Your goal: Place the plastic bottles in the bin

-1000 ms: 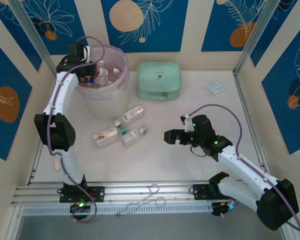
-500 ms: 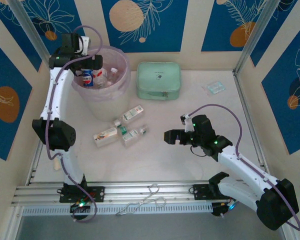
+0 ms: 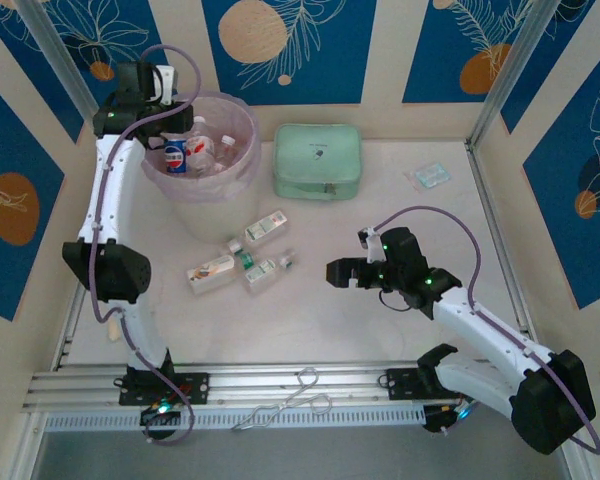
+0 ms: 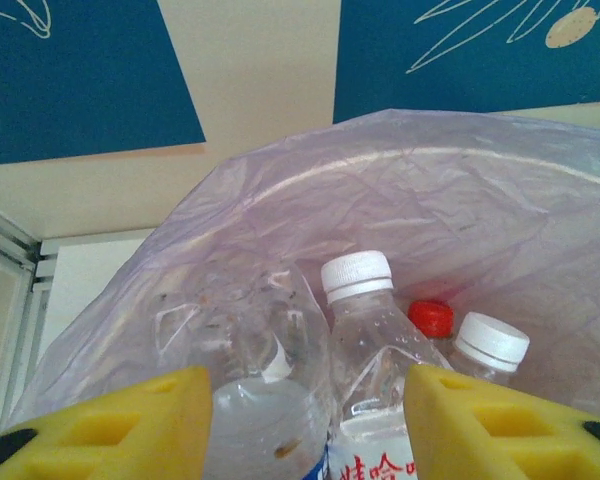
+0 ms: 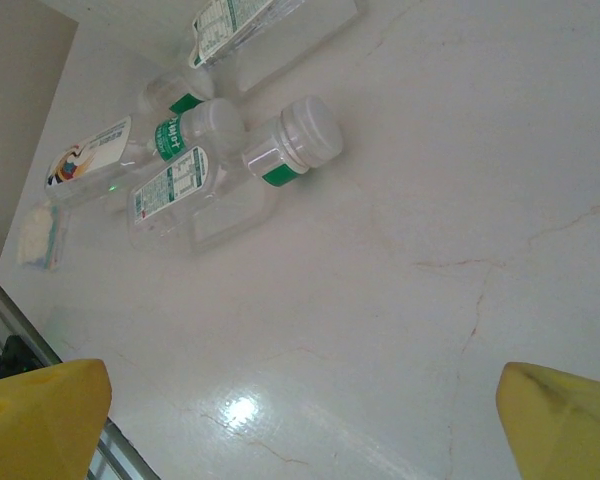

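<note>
The bin (image 3: 238,183), lined with a pale pink bag (image 4: 430,180), stands at the back left with several plastic bottles inside. Among them are a white-capped one (image 4: 358,275), a red-capped one (image 4: 431,318) and one with a blue and red label (image 3: 175,157). My left gripper (image 3: 158,115) (image 4: 308,400) hangs at the bin's left rim, open, with nothing between its yellow fingers. Several more bottles (image 3: 267,227) (image 3: 212,270) (image 3: 261,273) lie on the table in front of the bin. My right gripper (image 3: 338,272) (image 5: 302,400) hovers open to their right, the nearest green-labelled bottle (image 5: 280,150) ahead of it.
A mint green zip case (image 3: 317,160) lies right of the bin. A small clear packet (image 3: 432,176) sits at the back right. A tangled white cord rests on the rail at the near edge. Patterned walls close in the sides.
The left gripper, shut over the bin a second ago, opened and dropped a blue-labelled bottle inside. It then rose. The right arm has hardly moved.
</note>
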{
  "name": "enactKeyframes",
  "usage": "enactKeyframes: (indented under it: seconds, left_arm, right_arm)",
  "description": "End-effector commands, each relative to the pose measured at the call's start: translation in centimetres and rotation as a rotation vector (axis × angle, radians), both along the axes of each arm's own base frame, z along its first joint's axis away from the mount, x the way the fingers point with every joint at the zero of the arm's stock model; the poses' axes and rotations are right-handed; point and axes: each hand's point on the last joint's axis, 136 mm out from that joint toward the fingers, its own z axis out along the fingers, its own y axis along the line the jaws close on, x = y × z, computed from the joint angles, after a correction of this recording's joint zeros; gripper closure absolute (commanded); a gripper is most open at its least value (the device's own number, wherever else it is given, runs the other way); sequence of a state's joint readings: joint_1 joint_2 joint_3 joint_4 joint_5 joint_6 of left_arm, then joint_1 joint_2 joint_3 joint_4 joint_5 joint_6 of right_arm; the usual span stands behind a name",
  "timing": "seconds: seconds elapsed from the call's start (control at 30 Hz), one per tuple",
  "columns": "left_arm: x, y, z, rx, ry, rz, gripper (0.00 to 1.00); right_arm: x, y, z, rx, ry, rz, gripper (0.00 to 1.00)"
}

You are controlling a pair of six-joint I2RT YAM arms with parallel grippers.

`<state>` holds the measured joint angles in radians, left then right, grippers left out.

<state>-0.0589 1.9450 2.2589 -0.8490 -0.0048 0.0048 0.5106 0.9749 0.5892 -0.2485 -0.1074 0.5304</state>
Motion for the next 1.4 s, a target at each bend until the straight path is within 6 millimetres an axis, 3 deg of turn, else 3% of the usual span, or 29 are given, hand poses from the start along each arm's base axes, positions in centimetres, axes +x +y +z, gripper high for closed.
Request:
enactKeyframes:
  seconds: [0.0,0.27,0.43,0.53,0.63,0.73,0.8,0.93,1.2,1.37]
  left_arm:
    - [1.6,0.5,-1.2,0.004,0.002,0.02,0.51]
    - [1.0,0.0,-8.3,-0.011,0.134,0.004,0.74]
    - [-0.5,0.2,-11.9,-0.013,0.178,0.021,0.8]
    - [-0.7,0.4,-12.7,-0.006,0.195,0.025,0.8]
    - [-0.7,0.4,-11.0,-0.005,0.163,0.026,0.8]
    - [-0.9,0.9,-7.4,0.02,0.105,0.033,0.77]
    - [-1.3,0.9,-4.8,0.038,0.069,0.026,0.65]
    - [-2.4,1.0,-0.9,0.062,0.015,0.003,0.51]
    - [-6.4,0.8,3.5,0.094,-0.043,-0.035,0.29]
    - [-10.4,-2.0,5.6,0.116,-0.072,-0.1,0.23]
  right_arm:
    - [0.3,0.5,1.1,0.009,-0.027,0.016,0.01]
    - [0.1,0.8,0.8,0.003,-0.022,0.024,0.01]
    - [0.1,0.9,0.8,-0.001,-0.025,0.026,0.01]
    - [0.1,1.0,0.8,-0.003,-0.022,0.03,0.01]
    - [0.1,1.0,0.9,-0.006,-0.023,0.028,0.01]
    - [0.1,0.9,1.0,-0.008,-0.026,0.023,0.01]
    - [0.2,0.8,0.9,-0.011,-0.028,0.019,0.01]
    - [0.3,0.7,1.0,-0.016,-0.034,0.013,0.01]
    - [0.8,-0.1,1.9,-0.055,-0.072,-0.005,0.01]
    - [1.5,-1.2,2.8,-0.062,-0.088,-0.042,0.01]
